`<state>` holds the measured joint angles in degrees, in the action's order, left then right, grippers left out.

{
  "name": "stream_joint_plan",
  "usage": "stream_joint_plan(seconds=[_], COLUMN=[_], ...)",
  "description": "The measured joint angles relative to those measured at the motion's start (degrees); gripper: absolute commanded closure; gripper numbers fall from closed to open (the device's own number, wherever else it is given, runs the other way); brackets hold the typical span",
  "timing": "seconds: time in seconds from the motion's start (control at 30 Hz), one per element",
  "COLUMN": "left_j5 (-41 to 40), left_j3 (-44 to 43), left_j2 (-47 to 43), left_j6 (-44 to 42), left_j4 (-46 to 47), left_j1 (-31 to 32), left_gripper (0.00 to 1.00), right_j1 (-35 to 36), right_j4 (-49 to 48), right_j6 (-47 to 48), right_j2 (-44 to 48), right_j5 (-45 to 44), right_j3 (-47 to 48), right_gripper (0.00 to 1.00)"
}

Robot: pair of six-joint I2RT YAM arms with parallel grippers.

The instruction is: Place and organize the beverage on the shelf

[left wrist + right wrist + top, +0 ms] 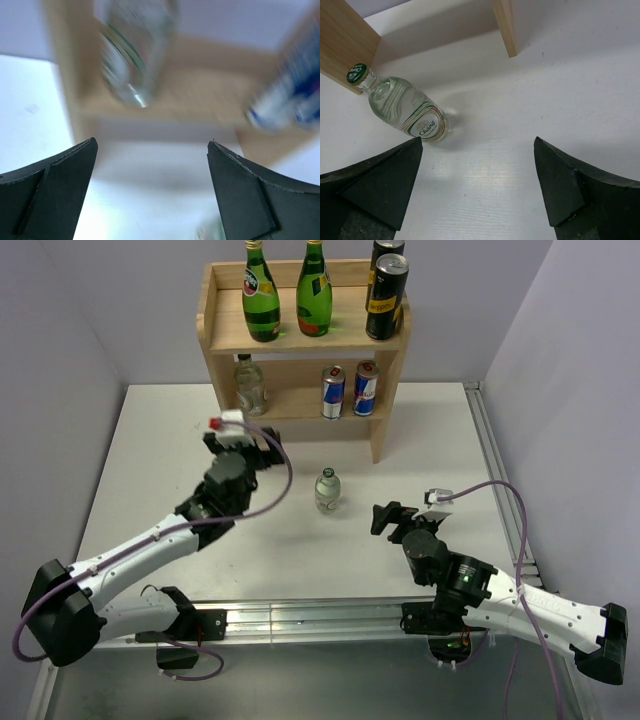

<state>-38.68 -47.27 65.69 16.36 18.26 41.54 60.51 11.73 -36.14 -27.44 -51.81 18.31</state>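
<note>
The small clear bottle (327, 490) stands on the tabletop (150, 460), just in front of the shelf (212, 340). The left end effector (152, 145) and right end effector (477, 142) are wide open, holding nothing. Next, I think, the left one must reach in and pinch the bottle.

A robotics lab, by the look of it — two robot arms (150, 545) bolted to an aluminium rail (320, 612) at the edge of a white table (150, 460), plain pale panels (60, 340) walling it in on three sides, purple cables (291, 468) looping loose.
</note>
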Motion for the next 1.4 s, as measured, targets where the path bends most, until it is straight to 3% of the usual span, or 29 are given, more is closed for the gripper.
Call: stream_joint_plan(seconds=[0.2,0.4,0.67,1.03,1.4], left_j5=[-0.92,-0.17,5.75,8.81,8.92], left_j3=[14.69,22.12,22.23,19.06,10.01], left_j2=[-0.57,0.48,14.38,21.59,34.34], left_j6=[4.15,6.95,7.93,8.37,6.34], left_j4=[2.95,10.58,25.07,31.78,34.67], left_j1=[13.66,17.51,18.05,20.81,20.98], left_gripper=[0.02,0.02,0.03,0.03,0.05], right_j1=[0.0,0.0,0.0,0.0,0.0], right_j4=[-0.24,-0.39,-0.59,-0.7,-1.03], right_j6=[0.0,0.0,-0.02,-0.02,0.0], right_j2=[-0.55,-0.66,-0.85,-1.55,-1.25], right_j5=[0.0,0.0,0.0,0.0,0.0], right_j3=[0.0,0.0,0.0,0.0,0.0], right_gripper=[0.01,0.01,0.01,0.01,0.01])
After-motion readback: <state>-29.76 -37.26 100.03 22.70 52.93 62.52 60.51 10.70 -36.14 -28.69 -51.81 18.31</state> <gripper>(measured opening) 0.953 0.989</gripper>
